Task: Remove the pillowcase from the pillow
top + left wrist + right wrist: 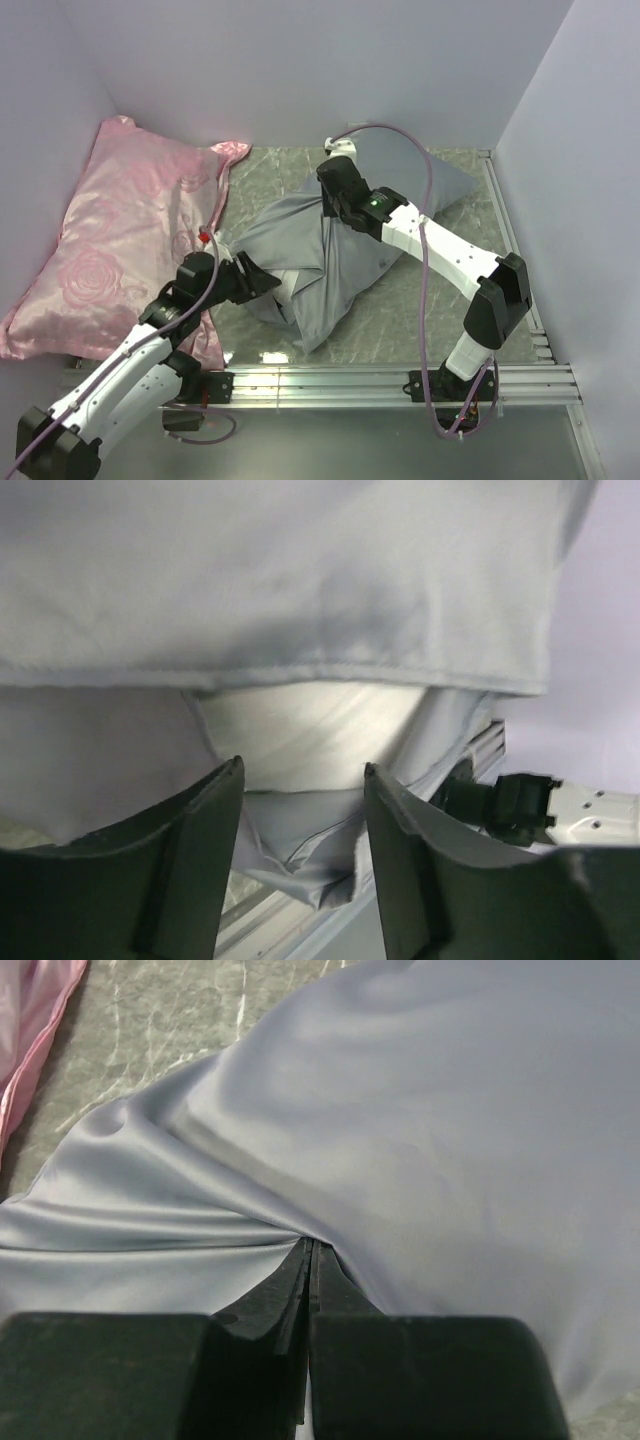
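Observation:
The grey pillowcase [330, 255] lies crumpled across the middle of the table, still around the white pillow [310, 730], which shows only through the case's open mouth in the left wrist view. My left gripper [302, 780] is open at that mouth, its fingers apart with the pillow end and a loose fold of the pillowcase [300, 590] between and beyond them. In the top view my left gripper [268, 283] sits at the case's near-left end. My right gripper [312, 1245] is shut on a pinch of the pillowcase [450, 1160], with folds gathering at its tips; in the top view it [336, 212] is over the case's middle.
A pink rose-patterned satin pillow [130, 230] fills the left side, next to my left arm. Lilac walls close in the back and both sides. A metal rail [400, 380] runs along the near edge. Marbled grey tabletop [430, 310] shows under my right arm.

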You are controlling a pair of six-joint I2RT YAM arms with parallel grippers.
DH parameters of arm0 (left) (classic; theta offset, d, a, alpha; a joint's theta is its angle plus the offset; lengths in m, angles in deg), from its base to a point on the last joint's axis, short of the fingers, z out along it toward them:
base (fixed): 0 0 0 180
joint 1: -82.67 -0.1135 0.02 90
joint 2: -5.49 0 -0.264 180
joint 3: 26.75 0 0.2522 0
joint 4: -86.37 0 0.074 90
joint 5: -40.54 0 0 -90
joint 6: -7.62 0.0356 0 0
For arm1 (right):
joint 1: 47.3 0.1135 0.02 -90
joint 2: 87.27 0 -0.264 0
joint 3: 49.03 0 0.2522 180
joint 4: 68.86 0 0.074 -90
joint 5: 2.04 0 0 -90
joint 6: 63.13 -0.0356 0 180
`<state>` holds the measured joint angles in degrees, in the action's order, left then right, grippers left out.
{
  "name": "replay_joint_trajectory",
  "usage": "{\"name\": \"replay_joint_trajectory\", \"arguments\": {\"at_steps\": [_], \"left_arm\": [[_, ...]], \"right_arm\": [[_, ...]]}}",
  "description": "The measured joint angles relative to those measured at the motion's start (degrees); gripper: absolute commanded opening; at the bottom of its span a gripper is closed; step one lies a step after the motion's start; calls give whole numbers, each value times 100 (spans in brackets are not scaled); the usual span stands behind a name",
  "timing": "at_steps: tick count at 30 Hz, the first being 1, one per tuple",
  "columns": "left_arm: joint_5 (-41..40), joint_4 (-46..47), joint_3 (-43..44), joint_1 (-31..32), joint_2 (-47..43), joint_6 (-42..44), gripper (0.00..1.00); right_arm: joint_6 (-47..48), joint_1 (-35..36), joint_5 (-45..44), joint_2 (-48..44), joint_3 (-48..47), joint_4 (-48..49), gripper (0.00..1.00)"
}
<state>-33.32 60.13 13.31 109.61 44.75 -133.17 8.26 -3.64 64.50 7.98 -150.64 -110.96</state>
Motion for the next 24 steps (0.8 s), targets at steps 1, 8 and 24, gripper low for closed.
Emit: {"name": "replay_joint_trajectory", "arguments": {"at_steps": [1, 8, 24], "left_arm": [[13, 118, -96, 81, 114, -52, 63], [-240, 623, -293, 605, 470, -332, 91], [-763, 774, -295, 739, 85, -651, 80]], "right_arm": [[-4, -13, 9, 0, 0, 2, 0], [-83, -76, 68, 0, 0, 0, 0], [-175, -267, 101, -350, 573, 214, 0]]}}
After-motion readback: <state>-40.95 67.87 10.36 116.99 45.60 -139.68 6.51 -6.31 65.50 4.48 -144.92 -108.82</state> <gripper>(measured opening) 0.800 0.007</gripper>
